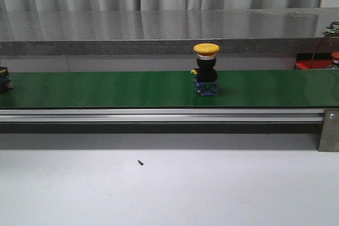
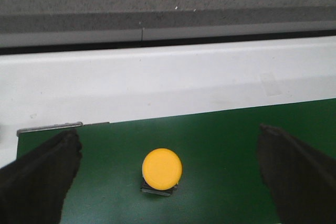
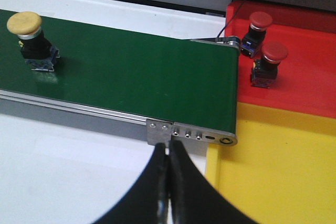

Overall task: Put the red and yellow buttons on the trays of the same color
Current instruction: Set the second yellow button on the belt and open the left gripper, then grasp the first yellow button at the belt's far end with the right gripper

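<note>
Conveyor belt (image 1: 106, 89), long and dark green, runs across the front view with a pale desk (image 1: 159, 189) in the foreground. A small dark object (image 1: 4, 78) sits at the belt's far left edge, too cropped to identify.

My left tool (image 2: 168, 174) hovers directly over the belt with its two dark fingers (image 2: 39, 174) spread wide — open, gripping nothing. Between them, seen from above, is the yellow button (image 2: 162, 169), upright on its blue base, its round cap roughly centred in the gap.

My right tool (image 3: 168, 182) waits nearer the belt's right end, fingers pressed together and empty.

Beyond that end lie the trays: the red tray (image 3: 310, 85) already carries two red buttons (image 3: 275, 52), and the yellow tray (image 3: 273, 177) beside it is bare.

I judge the step in hand to be picking the yellow button. To do it well, I should descend straight down, keep the cap centred, and close on the dark body below the cap rather than the dome — a grip on the dome could slip or tip it.
</note>
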### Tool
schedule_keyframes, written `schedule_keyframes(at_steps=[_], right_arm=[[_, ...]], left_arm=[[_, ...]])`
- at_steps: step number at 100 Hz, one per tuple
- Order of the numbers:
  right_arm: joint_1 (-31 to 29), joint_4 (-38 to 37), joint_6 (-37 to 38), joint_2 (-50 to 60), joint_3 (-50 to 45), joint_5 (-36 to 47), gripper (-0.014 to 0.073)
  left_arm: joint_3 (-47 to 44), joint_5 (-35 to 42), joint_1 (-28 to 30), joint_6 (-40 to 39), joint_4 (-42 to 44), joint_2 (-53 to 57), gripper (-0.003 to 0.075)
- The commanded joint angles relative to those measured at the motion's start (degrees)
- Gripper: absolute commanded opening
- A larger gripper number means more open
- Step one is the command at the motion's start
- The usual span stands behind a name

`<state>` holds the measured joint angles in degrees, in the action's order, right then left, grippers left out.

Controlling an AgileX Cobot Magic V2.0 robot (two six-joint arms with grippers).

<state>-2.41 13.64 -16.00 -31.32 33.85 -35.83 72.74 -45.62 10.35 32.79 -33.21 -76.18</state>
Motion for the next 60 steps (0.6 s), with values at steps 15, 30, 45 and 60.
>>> schedule_keyframes(at_steps=[15, 30, 45, 60], right_arm=[[-0.07, 0.64, -0.48, -0.04, 1.41, 3.54, -0.0096], [-0.07, 0.55, -0.76, -0.04, 1.41, 5.36, -0.0096], [-0.07, 0.55, -0.76, -0.04, 1.41, 9.82, -0.0096], [-0.07, 0.55, -0.76, -0.04, 1.41, 10.22, -0.0096]], left_arm=[[-8.13, 8.24, -1.62, 5.51, -6.13, 16.06, 0.0601], [-16.60, 10.76, -2.73, 6.14, -6.13, 25.41, 0.0501], [-25.07, 11.50, -2.73, 6.17, -6.03, 33.88, 0.0340], [-32.90, 12.48, -2.73, 6.17, -6.03, 40.76, 0.0129]])
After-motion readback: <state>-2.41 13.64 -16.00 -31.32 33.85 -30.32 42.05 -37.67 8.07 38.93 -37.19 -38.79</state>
